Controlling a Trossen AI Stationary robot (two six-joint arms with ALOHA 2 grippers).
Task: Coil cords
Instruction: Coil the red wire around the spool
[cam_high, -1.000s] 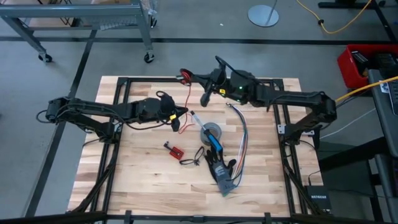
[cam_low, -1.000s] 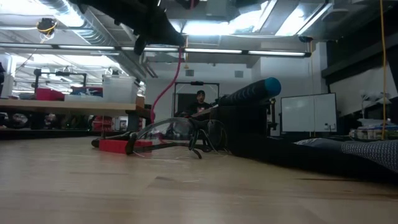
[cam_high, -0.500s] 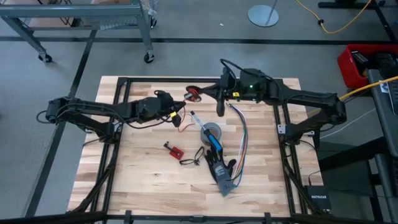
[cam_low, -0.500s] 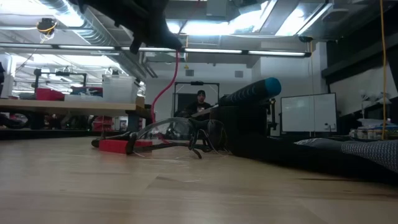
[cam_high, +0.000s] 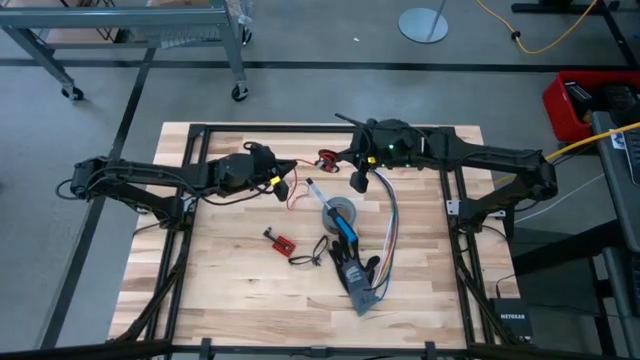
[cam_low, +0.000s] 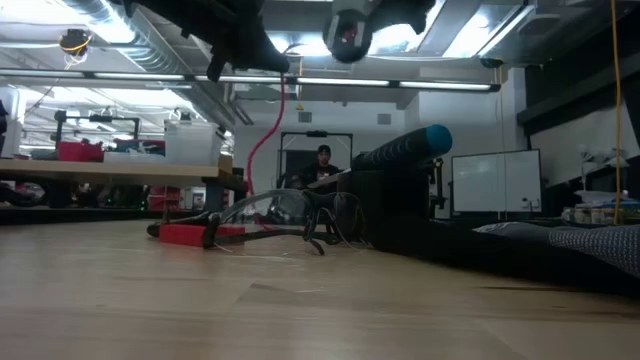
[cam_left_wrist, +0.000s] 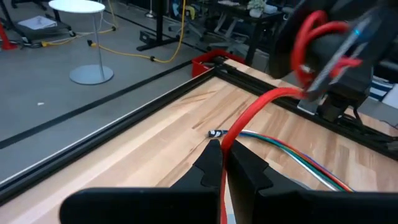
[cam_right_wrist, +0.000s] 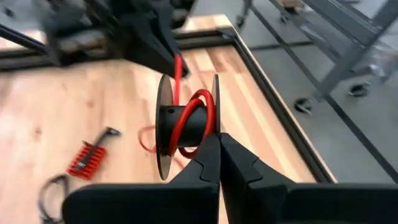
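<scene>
Left hand: raised above the desk, fingers clamped together on a red cord. In the left wrist view the cord rises out of the closed fingertips and arcs up and to the right to a black spool held by the other arm. In the low view the same cord hangs in a curve below this hand, down toward the desk.

Right hand: also raised, just across from the left hand and near it, fingers closed on the rim of the black spool. A few turns of the red cord are wound round the spool's core, between its two round flanges. From the spool the cord leads away toward the left hand.

In the high view a loose red loop of cord lies on the desk just below the left hand.

Other items on the desk, on the near side of both hands: a grey tape roll, a blue-handled tool, a multicoloured ribbon of wires, a small red board and a grey pouch.

Low view: a person stands in a doorway in the room beyond the desk.
</scene>
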